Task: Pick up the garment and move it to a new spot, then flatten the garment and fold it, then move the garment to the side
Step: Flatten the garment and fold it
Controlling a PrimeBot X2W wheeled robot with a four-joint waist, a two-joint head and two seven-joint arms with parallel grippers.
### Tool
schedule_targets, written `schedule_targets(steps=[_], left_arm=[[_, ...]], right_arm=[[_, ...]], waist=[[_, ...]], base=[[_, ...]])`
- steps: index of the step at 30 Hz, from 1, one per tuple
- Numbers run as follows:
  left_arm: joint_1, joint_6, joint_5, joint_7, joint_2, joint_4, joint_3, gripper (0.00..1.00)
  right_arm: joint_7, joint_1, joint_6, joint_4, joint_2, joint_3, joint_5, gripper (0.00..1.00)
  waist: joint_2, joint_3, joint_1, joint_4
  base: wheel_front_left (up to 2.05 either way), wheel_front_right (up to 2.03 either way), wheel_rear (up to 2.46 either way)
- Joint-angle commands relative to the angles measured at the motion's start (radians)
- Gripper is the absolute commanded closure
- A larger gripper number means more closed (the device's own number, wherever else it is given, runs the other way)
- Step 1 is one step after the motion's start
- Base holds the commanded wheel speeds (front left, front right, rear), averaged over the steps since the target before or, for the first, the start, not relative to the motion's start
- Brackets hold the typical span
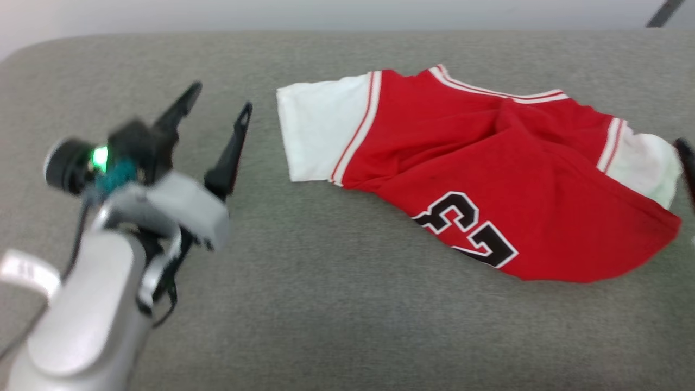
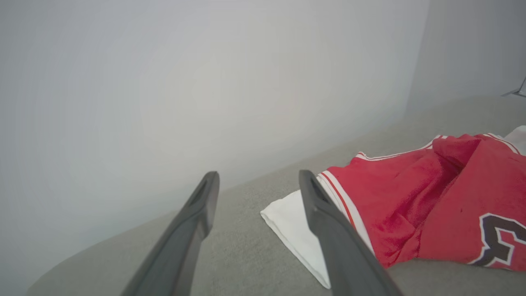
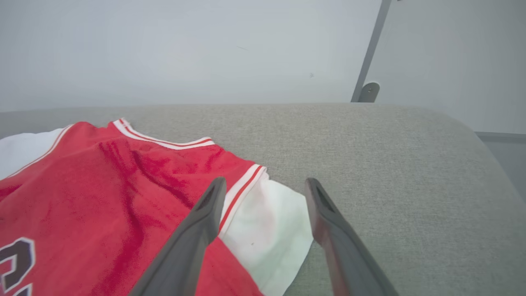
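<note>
I am holding my left gripper [image 1: 220, 99] wide open above the grey padded surface [image 1: 347, 315], just beside the garment [image 1: 488, 179] and its left-hand sleeve [image 1: 315, 133]. My right gripper [image 3: 266, 183] is also gaping empty, hovering over the right-hand sleeve [image 3: 267, 230]. The red jersey is lying rumpled, partly doubled over. I am judging it soft, light and floppy, best pinched at both shoulder seams.

Fingers [image 1: 231, 146] wide apart on the left gripper [image 1: 220, 100], pale forearm [image 1: 87, 304] below — right gripper [image 3: 265, 185] likewise splayed
</note>
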Motion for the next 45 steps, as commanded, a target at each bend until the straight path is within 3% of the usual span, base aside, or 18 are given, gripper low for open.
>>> schedule_targets(steps=[1,6,11,16,22,28,41,42,43,45], left_arm=[[-0.033,-0.017,-0.022,0.028,0.000,0.016,-0.007,0.00],[-0.201,-0.078,-0.149,0.242,0.026,0.143,-0.076,0.00],[-0.397,-0.082,-0.312,0.438,0.081,0.260,-0.209,0.00],[-0.572,-0.082,-0.427,0.560,0.131,0.397,-0.356,0.00],[-0.723,-0.083,-0.498,0.654,0.187,0.540,-0.492,0.00],[-0.786,-0.083,-0.593,0.694,0.225,0.612,-0.567,0.00],[-0.813,-0.083,-0.697,0.721,0.289,0.629,-0.754,0.00],[-0.815,-0.083,-0.713,0.732,0.289,0.625,-0.763,0.54],[-0.818,-0.084,-0.745,0.752,0.293,0.616,-0.779,1.00],[-0.832,-0.084,-0.761,0.752,0.302,0.609,-0.792,1.00]], right_arm=[[-0.015,0.032,-0.001,-0.028,0.014,0.003,0.004,0.00],[-0.043,0.127,-0.001,-0.193,0.089,0.045,0.010,0.00],[-0.026,0.168,-0.001,-0.318,0.147,0.095,-0.002,0.00],[-0.015,0.158,-0.001,-0.392,0.174,0.139,-0.009,0.00],[-0.045,0.122,-0.001,-0.433,0.189,0.175,-0.008,0.00],[-0.084,0.098,-0.001,-0.412,0.193,0.201,0.004,0.00],[-0.104,0.072,-0.001,-0.402,0.183,0.213,0.010,0.00],[-0.104,0.071,-0.001,-0.403,0.182,0.212,0.011,0.00],[-0.103,0.068,-0.001,-0.404,0.180,0.209,0.014,0.00],[-0.095,0.058,-0.001,-0.405,0.173,0.205,0.021,0.00]], waist=[[0.0000,-0.008,0.0000,-0.040],[0.0000,0.008,0.0000,-0.109],[0.0000,0.057,0.0000,-0.180],[0.0000,0.122,0.0000,-0.248],[0.0000,0.196,0.0000,-0.328],[0.0000,0.237,0.0000,-0.378],[0.0000,0.250,0.0000,-0.381],[0.0000,0.252,0.0000,-0.380],[0.0000,0.255,0.0000,-0.378],[0.0000,0.259,0.0000,-0.376]], base=[[0.00,0.00,0.00],[0.00,0.00,0.00],[0.00,0.00,0.00],[0.00,0.00,0.00],[0.00,0.00,0.00],[0.00,0.00,0.00],[0.00,0.00,0.00],[0.00,0.00,0.00],[0.00,0.00,0.00],[0.00,0.00,0.00]])
